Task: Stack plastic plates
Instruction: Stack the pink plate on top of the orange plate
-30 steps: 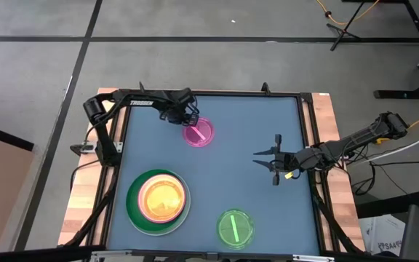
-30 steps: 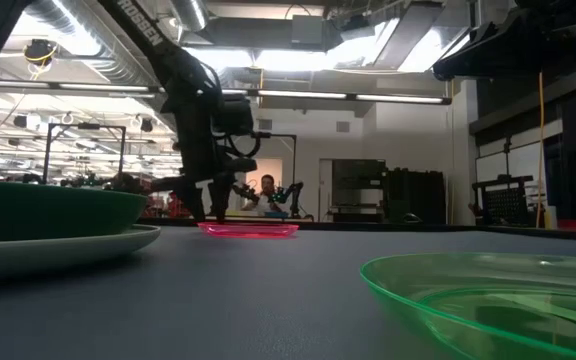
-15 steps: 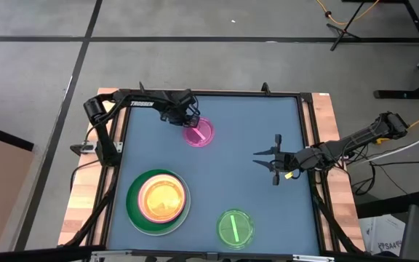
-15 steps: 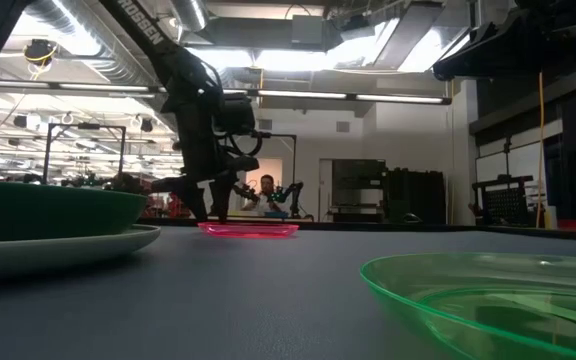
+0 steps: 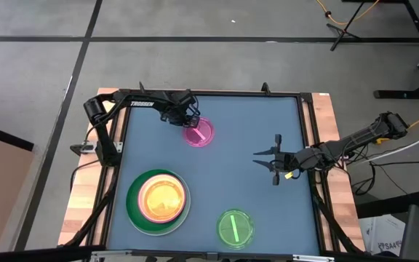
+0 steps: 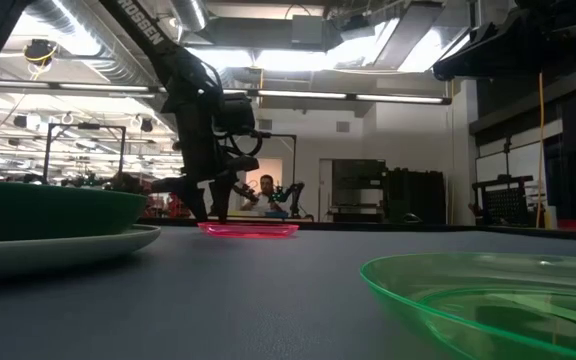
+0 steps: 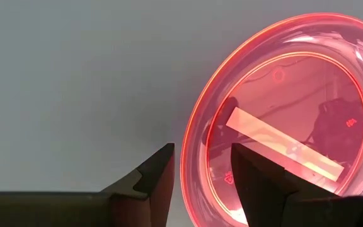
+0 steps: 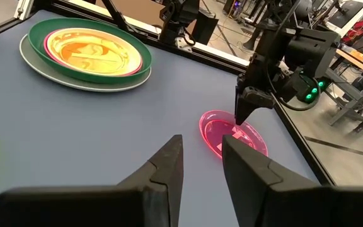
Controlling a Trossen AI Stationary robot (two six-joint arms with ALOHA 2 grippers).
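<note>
A: Where are the plates now?

B: The small pink plate [image 5: 198, 133] lies flat on the far part of the grey tabletop [image 5: 253, 124], toward the left arm's side. The stack [image 5: 158, 201] is at the near left: a large pale plate [image 8: 46, 74] at the bottom, then the dark green plate [image 5: 134, 212], a magenta rim, and an orange plate [image 5: 161, 199] on top. The small green plate [image 5: 235, 228] lies alone at the near edge, well apart from the stack and from the pink one.

A: And the left gripper?

B: The left gripper [image 5: 188, 121] is low at the pink plate's edge. In the left wrist view the rim passes between its two fingers [image 7: 157, 177] — one finger outside the plate on the tabletop side, the other over the plate's inside. The fingers are spread, with a visible gap on both sides of the rim; they do not pinch it. In the low view the tips [image 6: 213, 208] are just above the tabletop at the plate's left end.

A: What about the other arm?

B: The right gripper [image 5: 273, 161] waits over the right side of the tabletop, well apart from all plates. Its fingers [image 8: 162, 165] are spread and hold nothing — the bare tabletop shows between them.

A: Anything behind?

B: In the low view a person [image 6: 266, 189] is far in the room behind the table.
</note>
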